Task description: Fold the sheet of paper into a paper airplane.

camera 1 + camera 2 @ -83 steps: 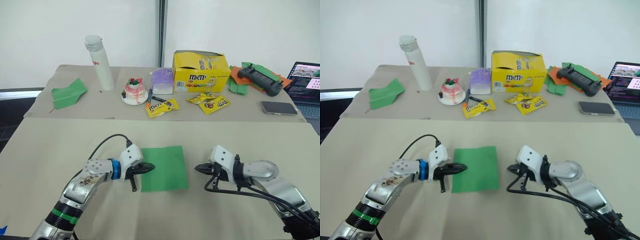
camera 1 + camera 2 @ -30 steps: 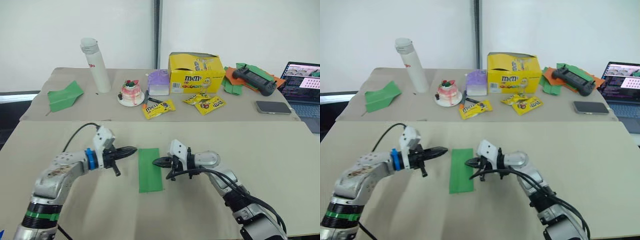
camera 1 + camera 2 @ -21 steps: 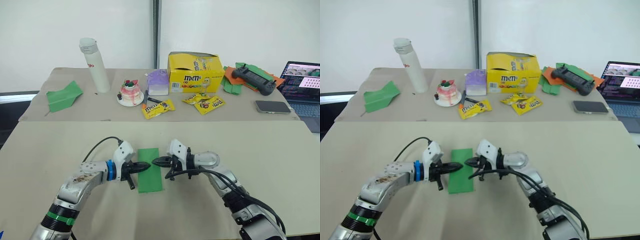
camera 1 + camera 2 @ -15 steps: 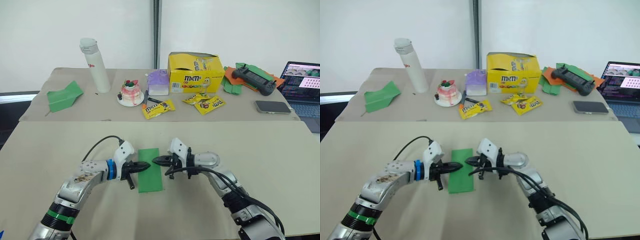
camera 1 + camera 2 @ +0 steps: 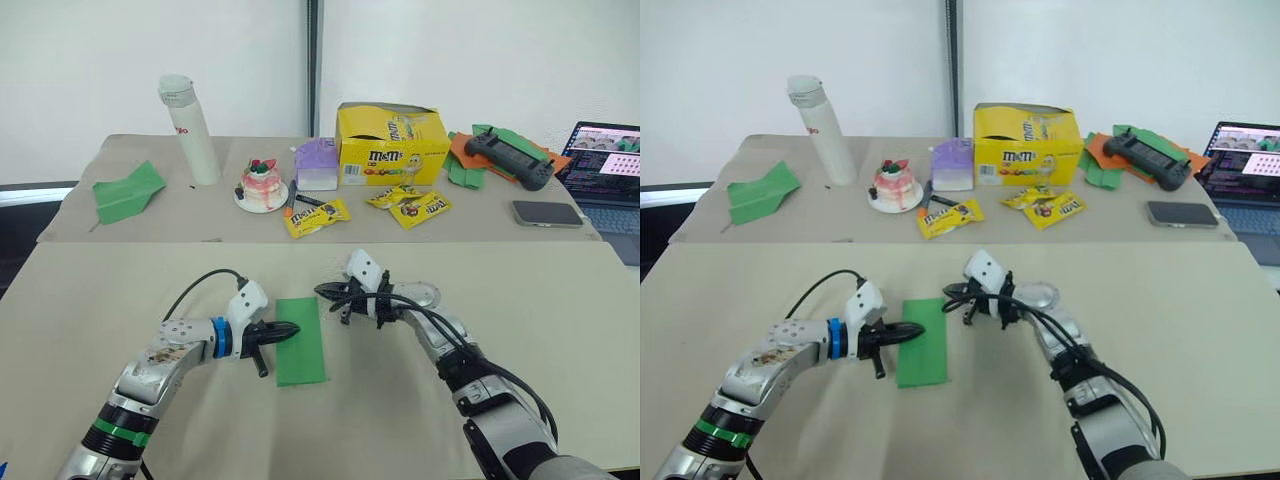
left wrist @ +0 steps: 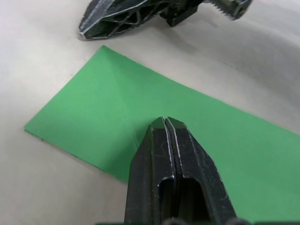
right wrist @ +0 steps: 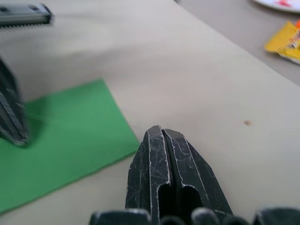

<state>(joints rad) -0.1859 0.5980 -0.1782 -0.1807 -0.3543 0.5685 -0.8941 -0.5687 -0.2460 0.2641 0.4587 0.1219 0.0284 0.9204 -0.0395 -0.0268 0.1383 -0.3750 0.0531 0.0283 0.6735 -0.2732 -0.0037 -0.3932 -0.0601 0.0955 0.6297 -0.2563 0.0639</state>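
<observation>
The sheet of paper [image 5: 300, 340] lies on the near tan table as a narrow green strip, folded in half lengthwise. My left gripper [image 5: 292, 329] is shut, its tip resting on the strip's left side; the left wrist view has the fingertips [image 6: 165, 123] over the green paper [image 6: 108, 108]. My right gripper [image 5: 320, 290] is shut and empty, hovering just beyond the strip's far right corner, its fingertips [image 7: 159, 133] off the paper [image 7: 65, 131]. The paper airplane is on the far table.
On the far table stand a white bottle [image 5: 195, 125], a small cake [image 5: 264, 183], a purple box [image 5: 322, 163] and a yellow M&M's box [image 5: 392, 143], with candy packets [image 5: 420, 205]. The green paper plane [image 5: 127, 190] lies far left; phone [image 5: 545, 212] and laptop [image 5: 605, 165] far right.
The flat square sheet has become a narrow folded strip. In the last half second my right gripper drew back from the strip's right edge toward its far corner; the left gripper stayed on the paper.
</observation>
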